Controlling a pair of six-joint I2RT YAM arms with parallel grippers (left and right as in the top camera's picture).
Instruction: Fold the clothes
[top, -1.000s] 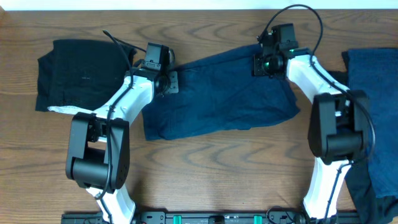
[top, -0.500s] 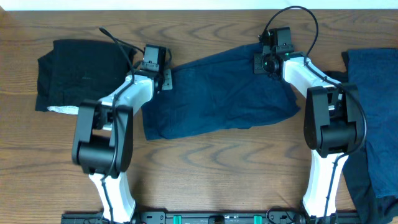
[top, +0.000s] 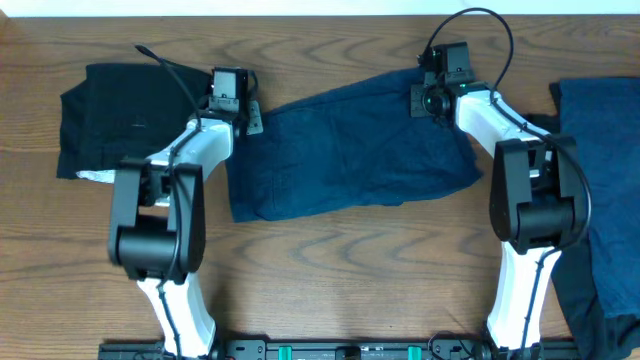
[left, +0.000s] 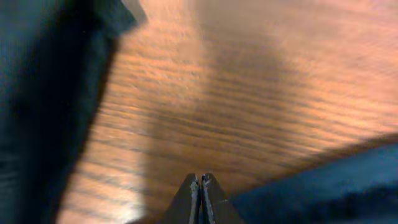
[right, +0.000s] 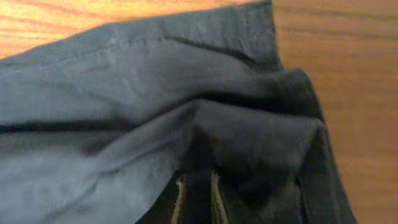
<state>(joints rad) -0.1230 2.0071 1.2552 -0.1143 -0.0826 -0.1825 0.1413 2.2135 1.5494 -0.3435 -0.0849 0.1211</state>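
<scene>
Pulling with the clenched left tool (left: 201, 186) could skew the navy garment (top: 350, 150); right tool (right: 197, 186) straddles its fold, grip unclear

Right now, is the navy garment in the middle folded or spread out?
Spread out: the navy garment lies wide and wrinkled on the table, one corner bunched at the right claw.

Both arms are stretched forward from their bases, with the elbows bent. The left gripper (left: 200, 182) is held low, and its fingers are pressed fully together. The right gripper (right: 198, 186) is pointed downward. Its fingers (right: 180, 190) are set only narrowly apart, and a fold of the navy garment (right: 124, 93) lies beneath them.
</scene>
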